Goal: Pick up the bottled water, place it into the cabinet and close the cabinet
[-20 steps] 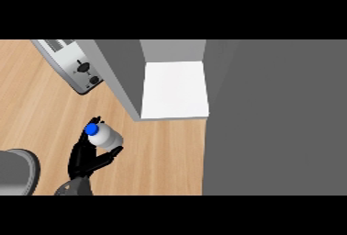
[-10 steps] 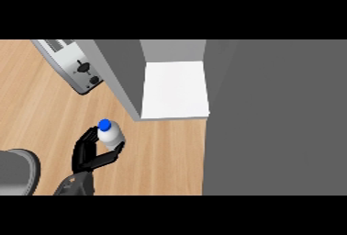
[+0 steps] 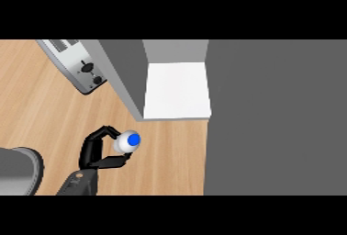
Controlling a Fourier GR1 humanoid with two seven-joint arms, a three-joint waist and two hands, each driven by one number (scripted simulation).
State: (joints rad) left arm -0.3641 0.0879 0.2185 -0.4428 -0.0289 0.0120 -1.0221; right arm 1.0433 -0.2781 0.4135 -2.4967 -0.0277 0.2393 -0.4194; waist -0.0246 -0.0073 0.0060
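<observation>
Lower left edge of the frame: a grey rounded object (image 3: 17,170), cut off by the frame; what it is cannot be told.

Upper left: a silver toaster (image 3: 76,64), lying at an angle on the wooden counter (image 3: 47,114), with dark knobs on the side facing the middle of the frame.

Lower left of centre: one black hand (image 3: 98,149) on a grey forearm that enters from the lower edge. Which of the robot's hands it is cannot be told for certain; it shows on the left side of the view. Its fingers (image 3: 103,133) are curled over the top of the bottled water, and its thumb comes in from below, so the bottle is pinched between them.

Just right of the hand: the bottled water (image 3: 127,141), pale body with a blue cap facing the camera. It sits in the hand's grasp, above the counter, below and to the left of the cabinet opening and apart from it.

Upper centre: the cabinet (image 3: 175,89), its white shelf floor visible, its grey door or side panel (image 3: 122,78) slanting along the shelf's left side.

Right half of the frame: a plain dark grey surface (image 3: 278,119).
</observation>
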